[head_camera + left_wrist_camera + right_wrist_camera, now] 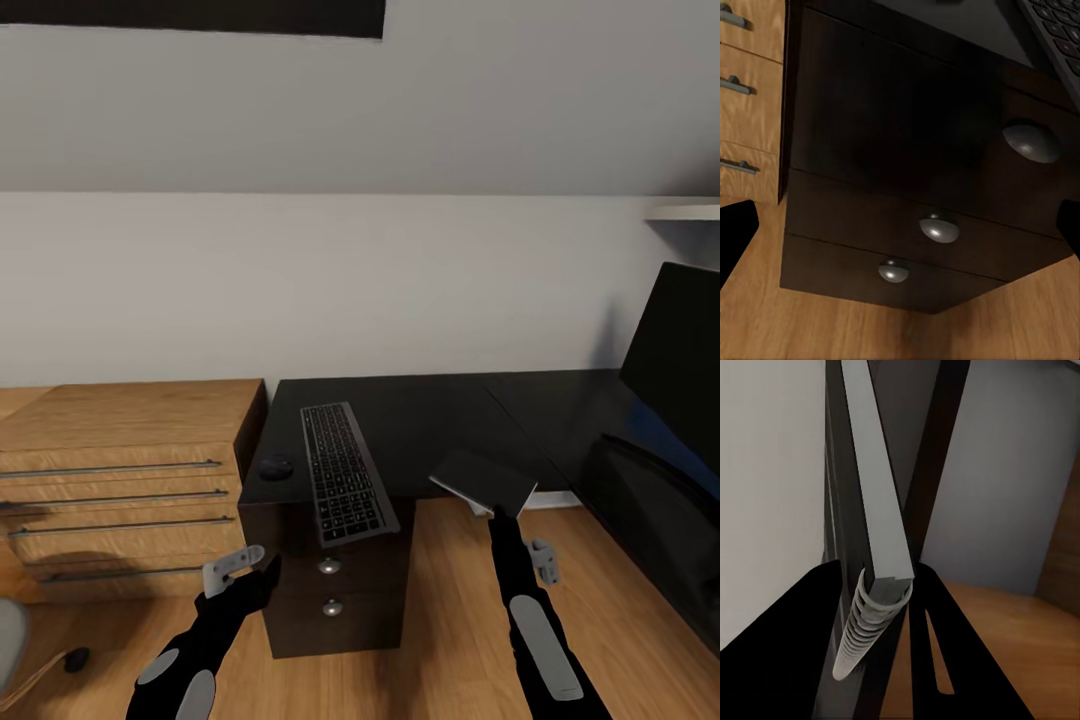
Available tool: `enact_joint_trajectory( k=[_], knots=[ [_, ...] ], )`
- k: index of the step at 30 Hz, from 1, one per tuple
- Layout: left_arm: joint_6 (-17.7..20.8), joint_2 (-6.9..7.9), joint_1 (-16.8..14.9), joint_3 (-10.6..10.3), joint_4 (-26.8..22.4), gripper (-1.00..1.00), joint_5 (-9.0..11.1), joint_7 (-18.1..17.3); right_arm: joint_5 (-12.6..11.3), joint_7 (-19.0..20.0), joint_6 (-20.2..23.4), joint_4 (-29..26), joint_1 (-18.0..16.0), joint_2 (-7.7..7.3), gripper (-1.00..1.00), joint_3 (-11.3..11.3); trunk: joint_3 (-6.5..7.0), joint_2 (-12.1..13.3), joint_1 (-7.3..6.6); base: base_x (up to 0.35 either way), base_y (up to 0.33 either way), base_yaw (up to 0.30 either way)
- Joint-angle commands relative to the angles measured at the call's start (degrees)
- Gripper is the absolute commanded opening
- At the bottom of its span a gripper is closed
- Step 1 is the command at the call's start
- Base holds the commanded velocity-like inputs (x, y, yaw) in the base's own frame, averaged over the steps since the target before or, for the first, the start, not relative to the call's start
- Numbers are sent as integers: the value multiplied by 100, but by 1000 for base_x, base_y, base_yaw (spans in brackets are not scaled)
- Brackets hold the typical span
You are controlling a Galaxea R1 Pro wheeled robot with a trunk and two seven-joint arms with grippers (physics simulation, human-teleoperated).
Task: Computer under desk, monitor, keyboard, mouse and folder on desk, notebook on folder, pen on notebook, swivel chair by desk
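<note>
Nearest: right tool (497,512) clamped on spiral-bound notebook (484,480), held over bench (440,420) edge. Left tool (243,568) with fingers apart before drawer unit (335,590). Farther on bench: keyboard (345,483), mouse (276,467) beside it; monitor (675,350) at right.

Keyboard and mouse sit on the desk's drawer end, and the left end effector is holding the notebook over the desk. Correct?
Not quite: the right end effector holds the notebook, as the head view shows. The left end effector hangs by the drawers. Keyboard and mouse are on the desk.
</note>
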Motion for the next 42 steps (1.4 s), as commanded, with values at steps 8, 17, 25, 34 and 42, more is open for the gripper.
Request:
enact_joint_trajectory(
  k=[8, 17, 25, 34, 42],
  knots=[
    [18, 1, -5, -8, -2, 100, 60, 52, -99, -6, -15, 223, -1, 3, -100, 7, 58, -2, 0, 0, 0, 101],
    [18, 1, -5, -8, 7, 100, 60, 52, -99, -8, -15, 223, 0, 3, -100, 7, 131, -2, 0, 0, 0, 107],
    [18, 1, -5, -8, 8, 100, 60, 52, -99, -8, -15, 220, -1, 3, -100, 7, 188, -2, 0, 0, 0, 116],
    [18, 1, -4, -8, 8, 100, 60, 52, -99, -8, -15, 217, -1, 3, -100, 7, 238, -2, 0, 0, 0, 117],
    [18, 1, -6, -8, 10, 100, 60, 52, -99, -5, -15, 222, -1, 3, -100, 7, 271, -2, 0, 37, 0, 106]
  ],
)
